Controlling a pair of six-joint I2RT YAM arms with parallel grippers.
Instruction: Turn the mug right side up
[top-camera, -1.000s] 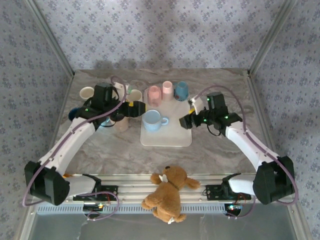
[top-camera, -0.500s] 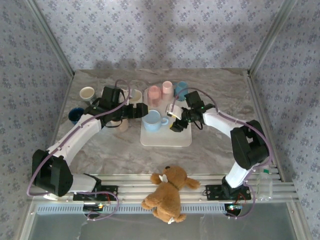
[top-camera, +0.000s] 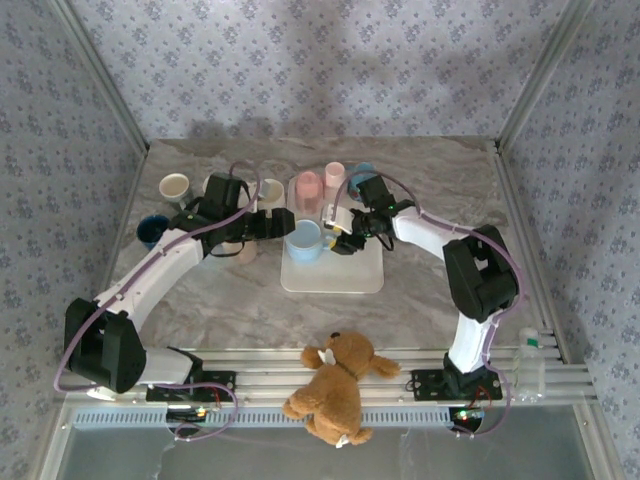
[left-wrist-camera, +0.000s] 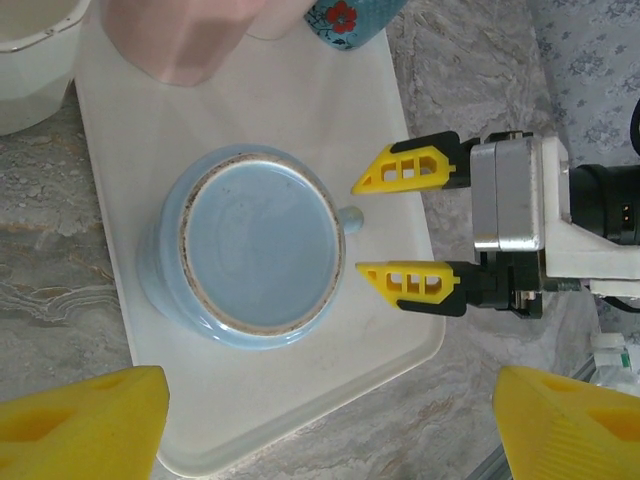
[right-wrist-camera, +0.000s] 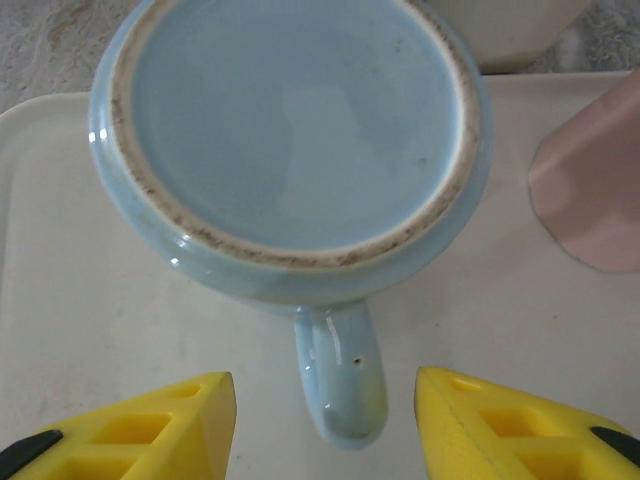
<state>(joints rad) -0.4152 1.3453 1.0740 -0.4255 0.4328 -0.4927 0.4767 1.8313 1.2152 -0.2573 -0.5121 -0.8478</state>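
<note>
The mug is being seen upside down on the tray, with its base facing up. Its handle is being pointed at the right gripper. The handle is being flanked by that gripper's yellow fingers, one on each side. The jaws are being held moderately apart, and a gap is being left between each finger and the handle, so nothing is being gripped. The left gripper is being held just beside the mug on its opposite side, with the jaws spread wide and nothing being touched. A pink cup is being seen near the mug, at the tray's far end. A teddy is being seen at the table's near edge, between the arm bases.
</note>
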